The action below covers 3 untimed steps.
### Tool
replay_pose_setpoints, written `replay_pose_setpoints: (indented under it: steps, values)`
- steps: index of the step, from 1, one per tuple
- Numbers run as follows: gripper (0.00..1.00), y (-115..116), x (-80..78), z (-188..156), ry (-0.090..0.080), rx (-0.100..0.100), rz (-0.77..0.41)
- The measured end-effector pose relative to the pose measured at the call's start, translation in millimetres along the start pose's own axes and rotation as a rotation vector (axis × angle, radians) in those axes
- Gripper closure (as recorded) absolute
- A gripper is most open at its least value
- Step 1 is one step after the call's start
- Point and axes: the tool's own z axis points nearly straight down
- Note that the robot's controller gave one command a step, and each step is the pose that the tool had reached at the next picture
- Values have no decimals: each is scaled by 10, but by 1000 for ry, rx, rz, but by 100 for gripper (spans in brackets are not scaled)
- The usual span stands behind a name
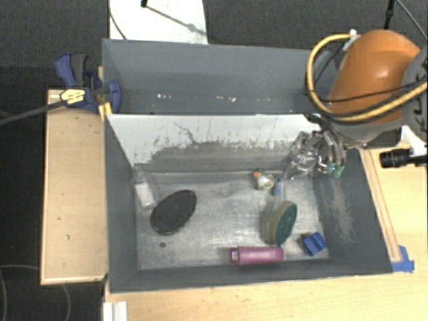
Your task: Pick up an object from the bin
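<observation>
My gripper point(299, 163) hangs at the bin's back right, under the orange cover, with its metal fingers pointing left and down. Just left of the fingertips lies a small round bead-like thing point(262, 179), with a little blue piece point(277, 190) beside it. Nothing shows between the fingers. In front of these rests a round green and tan disc point(279, 222), standing on its edge.
A dark oval stone point(173, 211) lies at the left, with a small clear tube point(143, 193) beside it. A purple cylinder point(256, 255) lies along the front wall and a blue block point(313, 244) sits in the front right corner.
</observation>
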Motion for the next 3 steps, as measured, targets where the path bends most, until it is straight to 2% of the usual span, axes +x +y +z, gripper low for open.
replay_pose_setpoints:
  steps: [1,2,3]
  values:
    - [0,-4,19,47,9,3,-1]
    - [0,-663,175,1168,14,1,-397]
    - [0,-522,465,1783,4,-2,-790]
